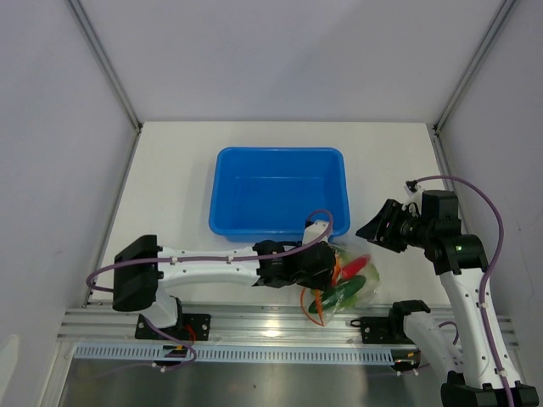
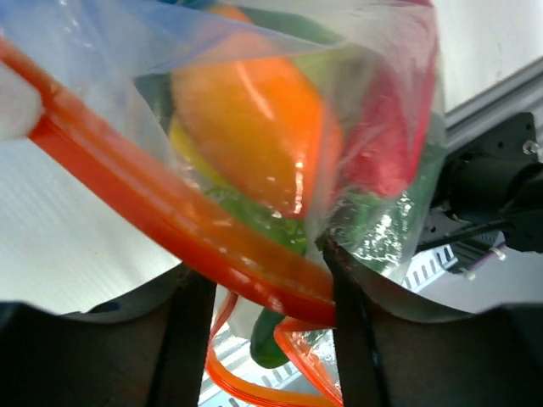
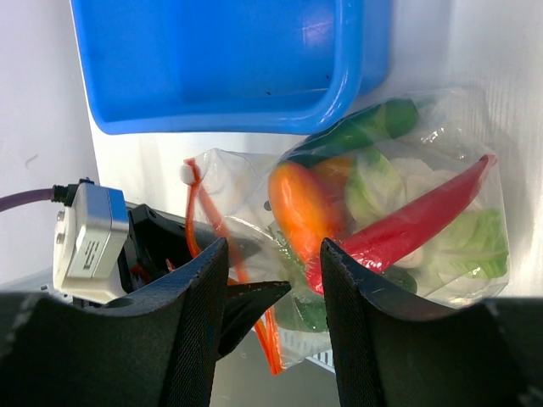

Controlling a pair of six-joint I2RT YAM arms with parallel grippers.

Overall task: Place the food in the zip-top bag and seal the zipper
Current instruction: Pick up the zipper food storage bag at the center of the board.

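Already food (image 3: 305,212) fills the bag (image 3: 462,110); zipper (image 2: 153,212) seems unsealed, left tool (image 2: 265,284) astride it, grip unclear, right tool (image 3: 273,250) open, empty.

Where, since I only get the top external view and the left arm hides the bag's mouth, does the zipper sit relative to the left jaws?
Observer: In the left wrist view the zipper runs slantwise between the left jaws; whether it is pinched I cannot tell.
Operator: Is the food inside?
Observer: The right wrist view shows an orange fruit, red chili and cucumber inside the zip-top bag.
Operator: And the right jaws?
Observer: Open, with nothing between them in the right wrist view.
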